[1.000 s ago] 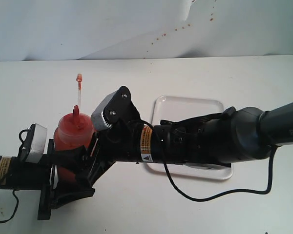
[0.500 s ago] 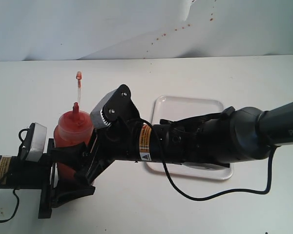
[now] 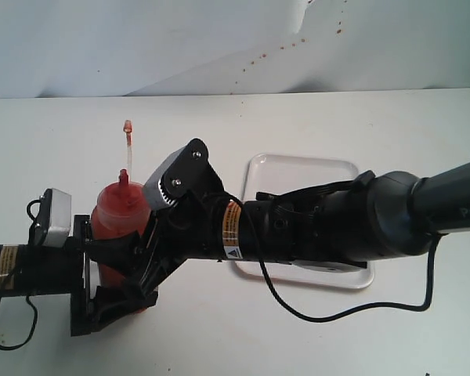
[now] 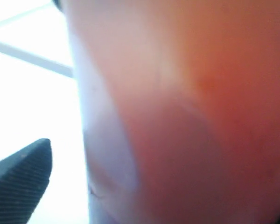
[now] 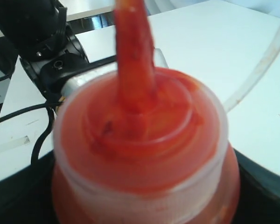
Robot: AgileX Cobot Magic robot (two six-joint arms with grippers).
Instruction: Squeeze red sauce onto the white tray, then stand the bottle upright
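Red-orange translucent bottle (image 3: 117,213) is upright at the left-centre of the white table (image 3: 360,125), nozzle (image 3: 123,179) pointing up. A thin clear strap (image 3: 128,150) rises above it w/ the small cap (image 3: 128,124) at its tip; the base is hidden behind my grippers. Through the plastic the red sauce (image 3: 110,227) fills the body. In ext. view the bottle is left of the white tray (image 3: 298,168), apart from it, not on it. My L gripper (image 3: 102,274) lies in from the left at the bottle's lower part, jaws wide. In L wrist view the one ribbed finger (image 4: 23,179) that shows stands clear of the bottle's side, w/ a bright gap between; the 2nd finger is out of frame, so L has hold of nothing. My R gripper (image 3: 141,262) reaches across from the right, over the tray's left part, & is clamped on the bottle's mid body. R wrist view looks down on shoulder & nozzle, w/ dark fingers (image 5: 18,200) hugging both sides. My R arm covers much of the tray; a black cable (image 3: 337,313) loops on the table below it. The pale backdrop (image 3: 141,39) behind carries small brownish specks
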